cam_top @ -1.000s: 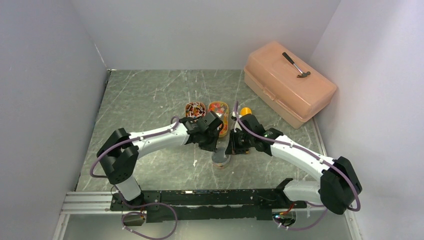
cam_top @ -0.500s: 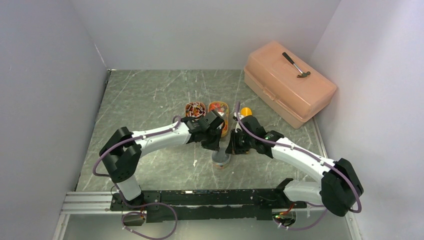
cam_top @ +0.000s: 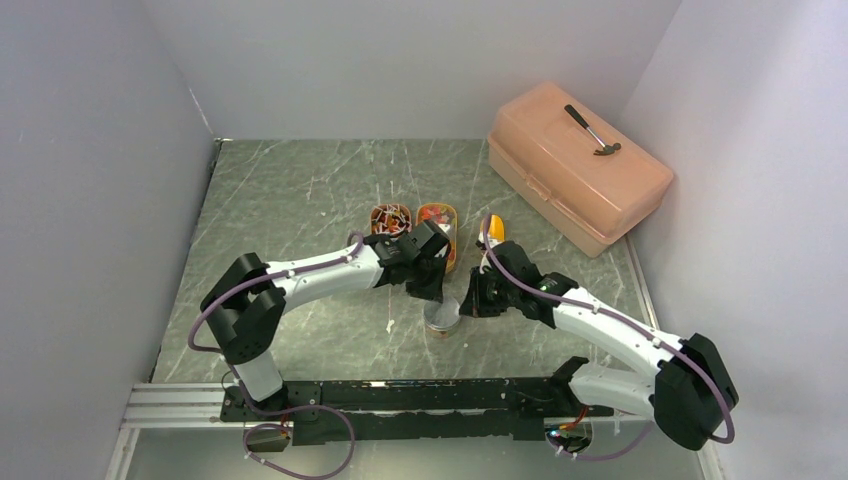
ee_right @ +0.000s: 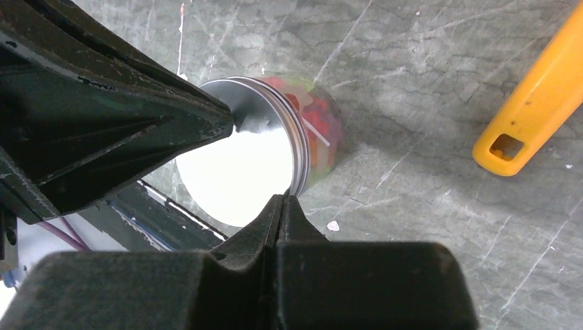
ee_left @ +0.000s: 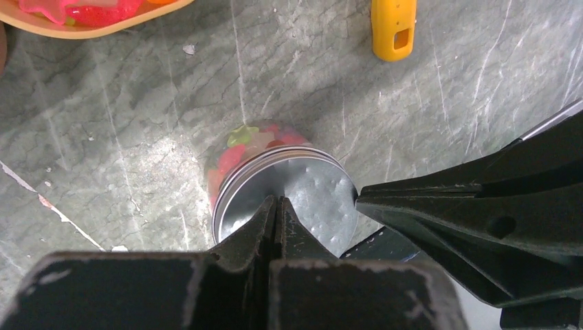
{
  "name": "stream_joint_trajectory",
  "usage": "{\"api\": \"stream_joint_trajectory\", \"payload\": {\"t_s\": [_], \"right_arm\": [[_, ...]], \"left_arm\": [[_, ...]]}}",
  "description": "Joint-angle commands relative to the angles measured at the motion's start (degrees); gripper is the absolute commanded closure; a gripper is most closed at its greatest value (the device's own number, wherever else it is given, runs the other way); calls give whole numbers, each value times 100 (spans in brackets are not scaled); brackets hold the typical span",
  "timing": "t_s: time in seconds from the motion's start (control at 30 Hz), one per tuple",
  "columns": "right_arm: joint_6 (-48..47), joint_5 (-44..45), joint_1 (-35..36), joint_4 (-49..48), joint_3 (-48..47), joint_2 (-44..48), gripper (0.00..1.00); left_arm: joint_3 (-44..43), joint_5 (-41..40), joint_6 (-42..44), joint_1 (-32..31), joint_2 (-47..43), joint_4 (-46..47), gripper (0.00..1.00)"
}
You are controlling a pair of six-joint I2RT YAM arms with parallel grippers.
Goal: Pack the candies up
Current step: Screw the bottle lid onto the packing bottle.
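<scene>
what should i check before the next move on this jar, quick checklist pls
1. Lid seated on the jar: ok, it looks flat. Whether it is fully tightened: cannot tell.
2. Jar upright on the table: ok.
3. Left gripper shut, tips over the lid: ok.
4. Right gripper shut at the lid's rim: ok.
5. Scoop apart from the jar: ok.
6. All candies packed: not ok, some lie in the tray.

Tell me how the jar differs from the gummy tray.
The jar is closed by a metal lid; the tray lies open. The jar is clear and round; the tray is tan and oblong. Both hold coloured gummies.
</scene>
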State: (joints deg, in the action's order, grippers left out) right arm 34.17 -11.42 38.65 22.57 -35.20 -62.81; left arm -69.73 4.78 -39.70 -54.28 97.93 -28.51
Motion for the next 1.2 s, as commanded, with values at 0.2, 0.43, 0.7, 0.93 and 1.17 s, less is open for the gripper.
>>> {"api": "stream_joint_trajectory", "payload": {"t_s": [0.2, 0.43, 0.7, 0.93, 1.17], "right_arm": [[174, -91, 35, 325, -190, 335, 100], [268, -337, 113, 354, -581, 474, 100], [424, -506, 255, -31, -446, 188, 100], [527, -441, 288, -339, -27, -66, 100], [596, -277, 294, -513, 466, -220, 100]], "left_arm": [[435, 6, -38, -5, -276, -1, 97], [429, -11, -14, -9, -513, -46, 97], [423, 186, -34, -4, -595, -112, 97], [666, 343, -157, -111, -553, 41, 97], [1101, 411, -355, -184, -579, 230, 97]]}}
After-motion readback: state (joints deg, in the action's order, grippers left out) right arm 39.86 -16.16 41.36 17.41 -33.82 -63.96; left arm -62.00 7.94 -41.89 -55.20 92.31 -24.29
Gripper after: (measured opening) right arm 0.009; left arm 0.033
